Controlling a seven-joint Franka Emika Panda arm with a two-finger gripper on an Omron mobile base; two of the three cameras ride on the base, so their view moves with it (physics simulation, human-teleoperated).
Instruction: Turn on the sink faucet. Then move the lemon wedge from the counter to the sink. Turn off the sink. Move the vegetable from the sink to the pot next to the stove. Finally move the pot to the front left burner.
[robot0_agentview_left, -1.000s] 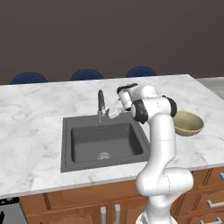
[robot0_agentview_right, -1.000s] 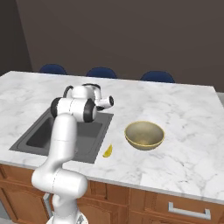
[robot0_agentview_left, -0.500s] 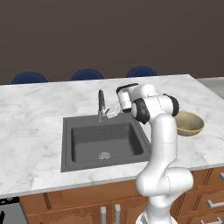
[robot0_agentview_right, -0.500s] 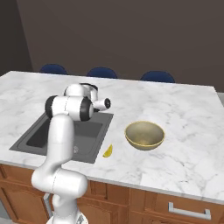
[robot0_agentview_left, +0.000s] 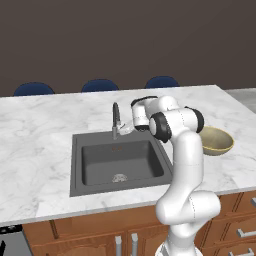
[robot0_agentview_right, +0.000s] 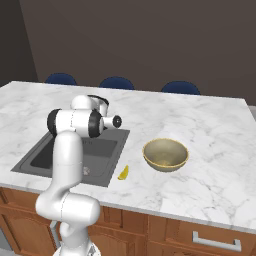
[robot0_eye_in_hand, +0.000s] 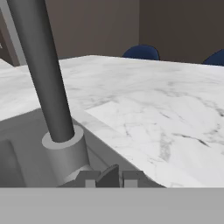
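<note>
Hand view: jaws clenched at the foot of the sink faucet (robot0_eye_in_hand: 41, 74)

Nearest, the gripper (robot0_eye_in_hand: 109, 178) sits pinched shut just beside the tap's base, apparently on its lever; a poor purchase could slip off and leave the water unturned; the lemon wedge (robot0_agentview_right: 123, 172) lies on the bench (robot0_agentview_right: 210, 130) by the sink (robot0_agentview_left: 120, 161) rim, the tan bowl (robot0_agentview_right: 165, 154) beyond; a wide swing might knock it away.
</note>
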